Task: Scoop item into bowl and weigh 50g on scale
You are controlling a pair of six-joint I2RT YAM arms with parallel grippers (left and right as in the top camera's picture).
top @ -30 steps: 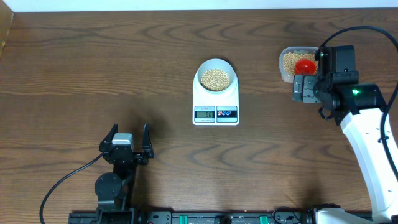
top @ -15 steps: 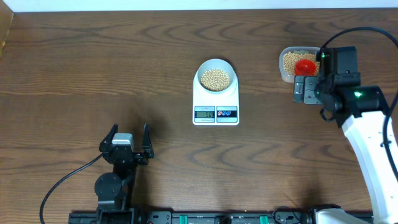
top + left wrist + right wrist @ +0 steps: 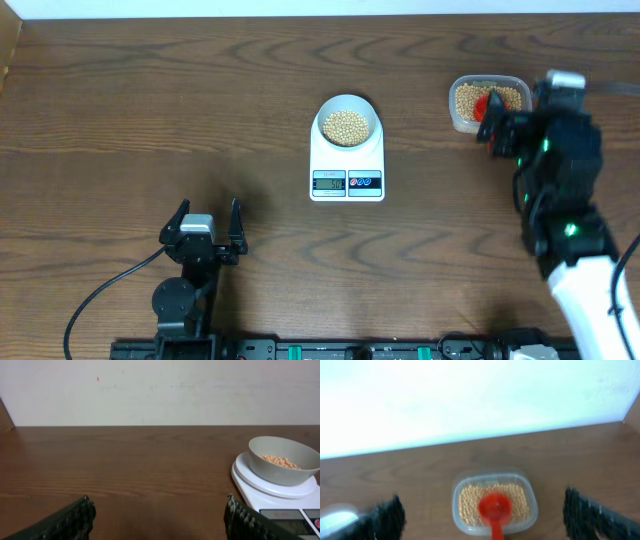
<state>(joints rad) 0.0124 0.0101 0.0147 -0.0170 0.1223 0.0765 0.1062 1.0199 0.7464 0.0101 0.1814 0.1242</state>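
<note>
Robot lab bench — wood table (image 3: 150, 100), bare white wall (image 3: 160, 390).

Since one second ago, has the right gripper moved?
Yes. The right gripper rose higher above the table.

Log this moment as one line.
left tool: open, empty | right tool: open, empty | scoop: in tub | bowl: beans inside, on scale
</note>
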